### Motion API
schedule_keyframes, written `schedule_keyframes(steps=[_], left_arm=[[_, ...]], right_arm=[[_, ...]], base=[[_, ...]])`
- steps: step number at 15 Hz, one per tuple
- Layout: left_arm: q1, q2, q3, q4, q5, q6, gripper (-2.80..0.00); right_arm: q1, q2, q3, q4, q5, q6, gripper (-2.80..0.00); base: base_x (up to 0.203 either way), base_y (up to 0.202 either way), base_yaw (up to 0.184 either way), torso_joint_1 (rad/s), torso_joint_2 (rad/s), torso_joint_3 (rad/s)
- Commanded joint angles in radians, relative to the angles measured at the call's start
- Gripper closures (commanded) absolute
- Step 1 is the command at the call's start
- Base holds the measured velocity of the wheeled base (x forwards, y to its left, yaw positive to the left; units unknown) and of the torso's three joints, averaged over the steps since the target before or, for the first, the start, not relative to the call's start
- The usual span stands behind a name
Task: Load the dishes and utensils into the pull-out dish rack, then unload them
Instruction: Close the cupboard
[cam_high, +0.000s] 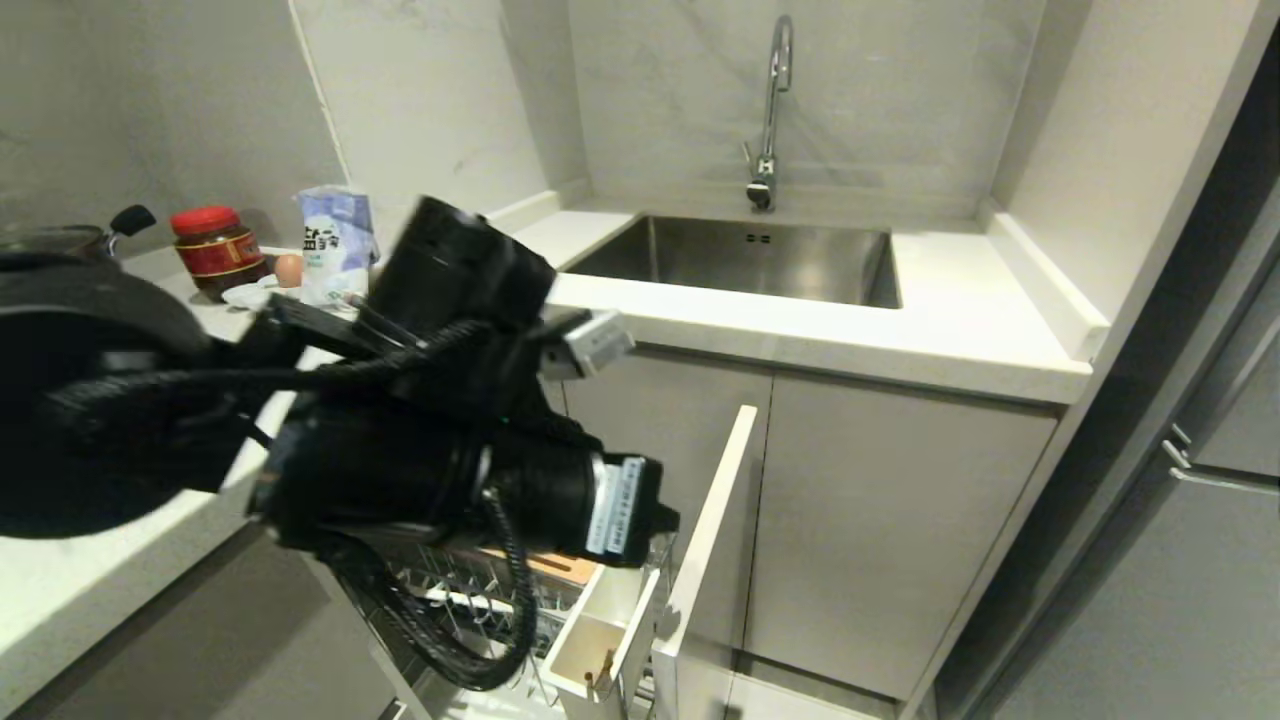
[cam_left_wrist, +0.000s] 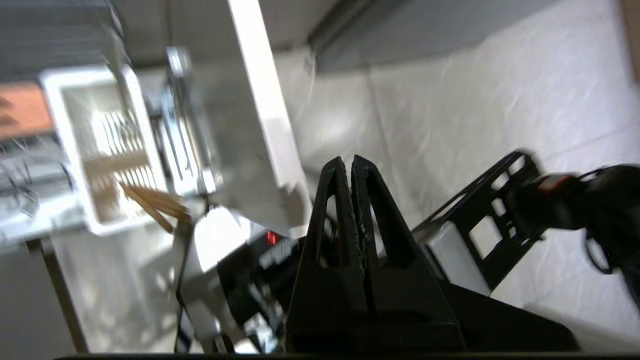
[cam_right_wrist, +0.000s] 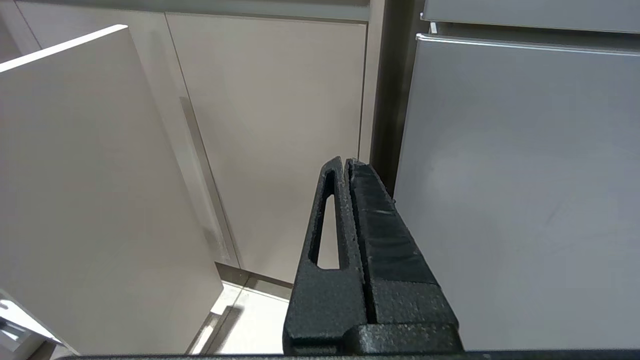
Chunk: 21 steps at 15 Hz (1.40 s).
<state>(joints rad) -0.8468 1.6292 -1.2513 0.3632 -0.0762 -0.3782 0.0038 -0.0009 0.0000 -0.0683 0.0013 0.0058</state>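
**Desk:** Chopsticks (cam_left_wrist: 152, 205) first — where do you have them?

**Caption:** You have them standing in the white utensil caddy (cam_high: 600, 635) at the near corner of the pull-out dish rack (cam_high: 470, 590), tips poking above its rim. Your left gripper (cam_left_wrist: 348, 165) hangs beside the rack's white panel front (cam_high: 715, 520), jaws pressed together and holding nothing. Your right gripper (cam_right_wrist: 347, 167) is parked low facing the cabinet doors, also closed and empty.

**Desk:** How will they handle?

**Caption:** Light, stiff and thin, you'd judge; they can roll or scissor apart. Pinch both together near the upper ends, above the caddy rim, and lift straight up.

**Desk:** What stands in your way?

**Caption:** Your own left arm (cam_high: 420, 440) and its coiled cable (cam_high: 500, 600) cover most of the rack from the head view, so you cannot tell whether plate, bowl or spoon sit in it. The caddy wall and the panel front crowd the approach.

**Desk:** And farther off?

**Caption:** On the counter (cam_high: 900, 330) past your arm: a red-lidded jar (cam_high: 215, 250), an egg (cam_high: 288, 268), a blue-and-white bag (cam_high: 335, 245). Beyond, the steel sink (cam_high: 740, 260) and tap (cam_high: 772, 110).
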Motion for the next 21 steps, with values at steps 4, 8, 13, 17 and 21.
schedule_keyframes(steps=[4, 8, 13, 17, 21], left_arm=[[-0.103, 0.175, 0.004, 0.003, 0.052, -0.066, 0.00], [-0.106, 0.195, 0.004, 0.000, 0.091, -0.079, 0.00], [-0.103, 0.219, 0.003, -0.007, 0.224, -0.079, 0.00], [-0.103, 0.218, 0.003, -0.007, 0.334, -0.074, 0.00], [-0.044, 0.217, -0.004, -0.009, 0.444, -0.029, 0.00]], right_arm=[[0.001, -0.001, 0.023, -0.001, 0.000, 0.000, 0.00], [0.001, -0.001, 0.023, -0.001, 0.000, 0.000, 0.00], [0.001, -0.001, 0.023, -0.001, 0.000, 0.000, 0.00], [0.001, -0.001, 0.023, -0.001, 0.000, 0.000, 0.00], [0.001, -0.001, 0.023, -0.001, 0.000, 0.000, 0.00]], base=[[0.000, 0.000, 0.000, 0.000, 0.00, 0.000], [0.000, 0.000, 0.000, 0.000, 0.00, 0.000], [0.000, 0.000, 0.000, 0.000, 0.00, 0.000], [0.000, 0.000, 0.000, 0.000, 0.00, 0.000], [0.000, 0.000, 0.000, 0.000, 0.00, 0.000]])
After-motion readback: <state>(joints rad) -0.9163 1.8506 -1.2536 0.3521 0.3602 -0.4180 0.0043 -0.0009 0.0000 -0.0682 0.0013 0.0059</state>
